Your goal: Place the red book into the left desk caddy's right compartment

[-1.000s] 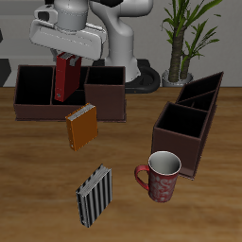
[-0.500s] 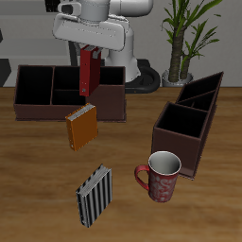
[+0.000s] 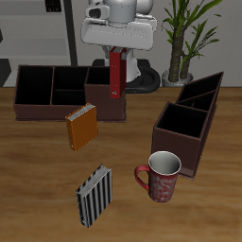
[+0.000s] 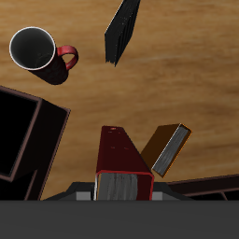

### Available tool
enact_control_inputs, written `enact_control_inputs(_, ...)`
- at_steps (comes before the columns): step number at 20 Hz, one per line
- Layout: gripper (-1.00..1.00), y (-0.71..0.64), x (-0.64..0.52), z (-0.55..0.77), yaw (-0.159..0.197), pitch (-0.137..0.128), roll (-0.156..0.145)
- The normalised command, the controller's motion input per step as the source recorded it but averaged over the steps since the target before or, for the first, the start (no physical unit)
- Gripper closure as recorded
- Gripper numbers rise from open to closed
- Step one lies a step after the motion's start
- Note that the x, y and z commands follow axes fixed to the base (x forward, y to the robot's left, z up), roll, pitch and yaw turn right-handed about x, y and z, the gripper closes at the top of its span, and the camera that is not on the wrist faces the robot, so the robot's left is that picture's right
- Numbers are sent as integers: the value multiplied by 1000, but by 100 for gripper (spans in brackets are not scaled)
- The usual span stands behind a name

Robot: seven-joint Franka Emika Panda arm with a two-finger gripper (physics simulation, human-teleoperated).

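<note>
Wooden surface point(image 3: 38, 180) with a potted plant point(image 3: 184, 33) standing at the back. The gripper point(image 3: 114, 49) is hanging above the square-set caddy point(image 3: 66, 90), closed on the red book point(image 3: 114, 76) by its upper end; the book is hanging upright, its lower end showing in front of that caddy's large section, clear of the surface. In the wrist view the red book point(image 4: 119, 159) is running straight out from the gripper, fingers pressing its faces. The left desk caddy point(image 3: 189, 123) is sitting diagonally, well apart from the book, its right compartment point(image 3: 180, 123) holding nothing. An orange book point(image 3: 81, 126), a striped book point(image 3: 94, 196) and a red mug point(image 3: 161, 176) are lying or standing nearer the front edge.
</note>
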Motion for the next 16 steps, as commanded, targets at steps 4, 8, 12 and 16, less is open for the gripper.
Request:
enact_control_inputs(4,100,531,24,171,7,2,69)
enact_control_inputs(8,100,433,43,107,-43,4,67)
enact_control_inputs(12,100,340,122,-22,-19,22,44)
enact_control_inputs(16,100,234,155,21,-7,20,12)
